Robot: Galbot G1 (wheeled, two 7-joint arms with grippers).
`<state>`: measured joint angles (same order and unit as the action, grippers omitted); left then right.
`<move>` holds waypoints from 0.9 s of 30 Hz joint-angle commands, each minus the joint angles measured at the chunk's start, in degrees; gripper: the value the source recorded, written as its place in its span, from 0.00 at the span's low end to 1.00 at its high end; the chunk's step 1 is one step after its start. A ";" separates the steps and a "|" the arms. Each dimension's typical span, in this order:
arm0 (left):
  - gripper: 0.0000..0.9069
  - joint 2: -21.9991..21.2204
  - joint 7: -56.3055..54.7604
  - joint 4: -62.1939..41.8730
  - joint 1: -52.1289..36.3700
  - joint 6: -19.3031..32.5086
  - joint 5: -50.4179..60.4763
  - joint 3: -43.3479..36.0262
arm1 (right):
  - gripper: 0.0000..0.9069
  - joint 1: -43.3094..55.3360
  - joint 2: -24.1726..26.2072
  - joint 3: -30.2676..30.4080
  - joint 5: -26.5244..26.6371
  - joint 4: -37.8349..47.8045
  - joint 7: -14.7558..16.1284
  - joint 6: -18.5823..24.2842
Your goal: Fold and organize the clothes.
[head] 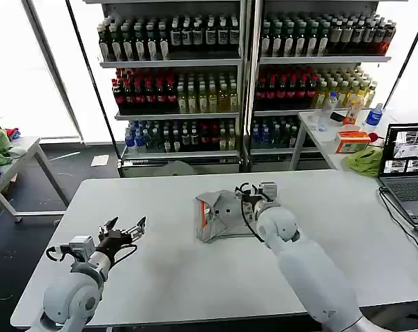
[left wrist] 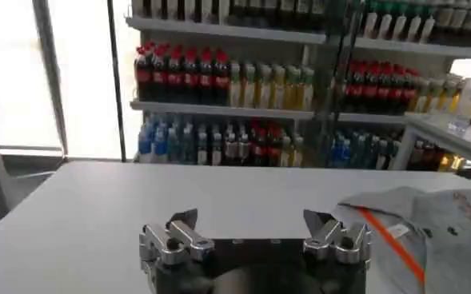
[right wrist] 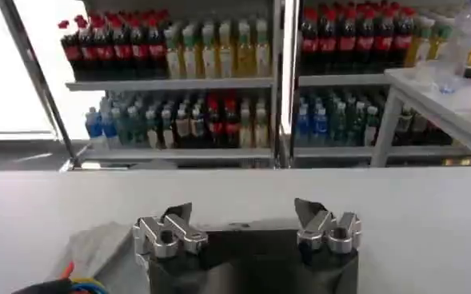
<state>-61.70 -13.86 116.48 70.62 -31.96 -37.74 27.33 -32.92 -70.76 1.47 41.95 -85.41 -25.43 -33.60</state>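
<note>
We see mock shop set up inside test lab. Behind white table (head: 160, 277) stand retail shelves (head: 174, 63) packed with rows of drink bottles (head: 167, 93), red, green, yellow, blue, sorted by kind. At side, second table (head: 326, 138) carries open laptop (head: 405, 169) with cables, loose bottles, green cloth (head: 366, 160). Bright floor-to-ceiling windows (head: 8, 62) behind the shelves.

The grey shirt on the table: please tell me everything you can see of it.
The shirt is light grey, cotton-looking cloth, folded into a small, slightly rumpled bundle. A reddish-orange strip shows along its left folded edge, with a small white label beside it in the left wrist view. It lies near the middle of the white table. The right gripper, open, is over its right edge; contact is unclear. The left gripper, open, is well apart.
</note>
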 commanded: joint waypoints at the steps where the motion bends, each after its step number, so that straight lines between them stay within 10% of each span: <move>1: 1.00 0.00 0.14 -0.60 -0.55 0.07 -0.06 -0.24 | 1.00 1.40 -2.40 3.69 -2.15 6.80 -0.38 0.01; 27: 1.00 -0.29 0.14 1.39 2.33 0.05 -0.31 2.19 | 1.00 1.97 -5.85 3.00 -3.59 11.49 -0.71 0.16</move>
<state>-62.01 -13.71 117.45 72.20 -31.86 -38.06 29.12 -30.59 -76.04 5.41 38.68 -73.63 -26.22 -33.47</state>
